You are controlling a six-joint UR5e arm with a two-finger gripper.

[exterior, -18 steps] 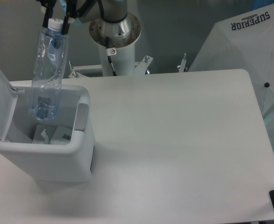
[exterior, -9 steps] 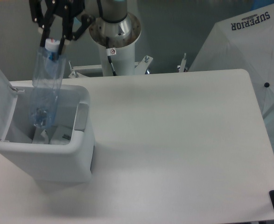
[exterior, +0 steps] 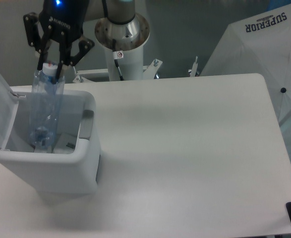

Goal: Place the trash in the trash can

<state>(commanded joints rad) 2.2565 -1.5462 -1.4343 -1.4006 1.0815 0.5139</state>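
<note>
Pinching bottle (exterior: pixel 42 109) cap, end effector (exterior: pixel 49 69); bottle inside bin (exterior: pixel 61 171).

A white table (exterior: pixel 185 148) with rounded corners carries the things; the white trash can (exterior: pixel 61 168), lid open, stands directly on its left part, near the front edge.

A robotics lab: arm pedestal (exterior: pixel 121 44) bolted behind a bare white table (exterior: pixel 185 148), grey backdrop.

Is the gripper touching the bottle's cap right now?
Touching: the fixed camera shows the gripper fingertips pinching the bottle at its white cap, no gap.
</note>
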